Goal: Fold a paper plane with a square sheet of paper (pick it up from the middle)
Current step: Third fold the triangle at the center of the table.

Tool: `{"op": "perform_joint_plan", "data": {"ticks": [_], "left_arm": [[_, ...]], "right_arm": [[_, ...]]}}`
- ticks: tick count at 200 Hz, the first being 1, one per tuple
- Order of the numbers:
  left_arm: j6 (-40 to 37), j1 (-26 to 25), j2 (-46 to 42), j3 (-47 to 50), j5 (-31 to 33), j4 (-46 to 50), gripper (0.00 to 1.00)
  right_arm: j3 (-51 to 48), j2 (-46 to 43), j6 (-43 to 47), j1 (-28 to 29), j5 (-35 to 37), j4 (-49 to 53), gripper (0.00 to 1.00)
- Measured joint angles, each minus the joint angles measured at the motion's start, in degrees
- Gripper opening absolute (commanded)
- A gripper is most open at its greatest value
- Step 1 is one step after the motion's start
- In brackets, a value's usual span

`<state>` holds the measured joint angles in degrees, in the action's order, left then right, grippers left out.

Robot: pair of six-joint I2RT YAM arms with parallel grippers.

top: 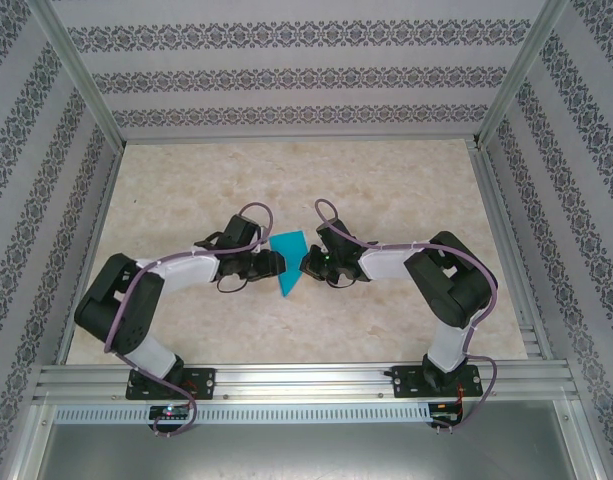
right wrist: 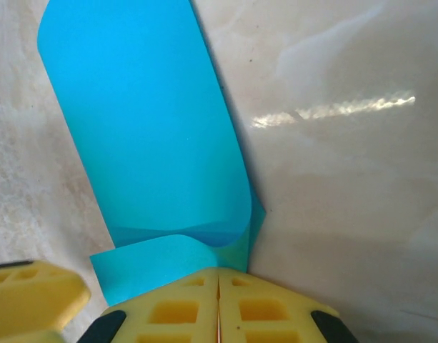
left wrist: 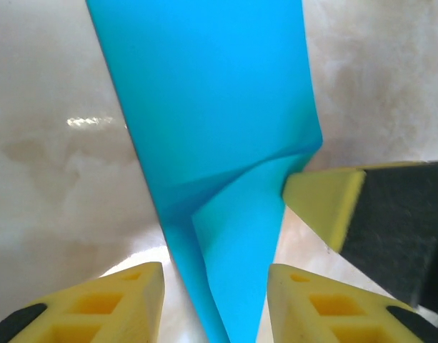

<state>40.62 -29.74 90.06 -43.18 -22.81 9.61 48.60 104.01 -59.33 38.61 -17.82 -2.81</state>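
Cyan square sheet of paper [top: 289, 262], held mid-frame.
Left end effector [left wrist: 215, 279] spread wide, straddling it; right end effector [right wrist: 219, 282] closed, pinching its edge over the tabletop [top: 406, 190].

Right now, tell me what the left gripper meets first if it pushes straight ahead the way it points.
The cyan paper, lying between the open jaws of the left gripper; past it, likely the right gripper, which pinches that sheet's edge.

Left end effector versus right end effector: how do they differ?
Left end effector is open, fingers straddling the paper; right end effector is shut, pinching its edge. Left reaches from the paper's left, right from its right. Both have yellow fingers.
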Motion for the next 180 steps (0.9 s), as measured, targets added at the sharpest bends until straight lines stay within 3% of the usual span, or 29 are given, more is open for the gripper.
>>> {"op": "perform_joint_plan", "data": {"ticks": [34, 74, 106, 180], "left_arm": [[0.7, -2.6, -4.5, 2.9, 0.1, -0.2, 0.40], [1.5, -6.8, -7.0, 3.0, 0.7, -1.1, 0.27], [2.1, -8.8, -3.8, 2.3, 0.7, -1.7, 0.17], [3.0, -9.1, 3.0, 1.0, 4.9, -0.5, 0.10]], "right_arm": [[0.0, 0.0, -1.9, 0.0, 0.2, -0.1, 0.09], [0.0, 0.0, -2.8, 0.0, 0.3, -0.2, 0.09], [0.0, 0.0, -3.4, 0.0, 0.3, -0.2, 0.09], [0.0, 0.0, -3.7, 0.0, 0.3, -0.2, 0.10]]}}
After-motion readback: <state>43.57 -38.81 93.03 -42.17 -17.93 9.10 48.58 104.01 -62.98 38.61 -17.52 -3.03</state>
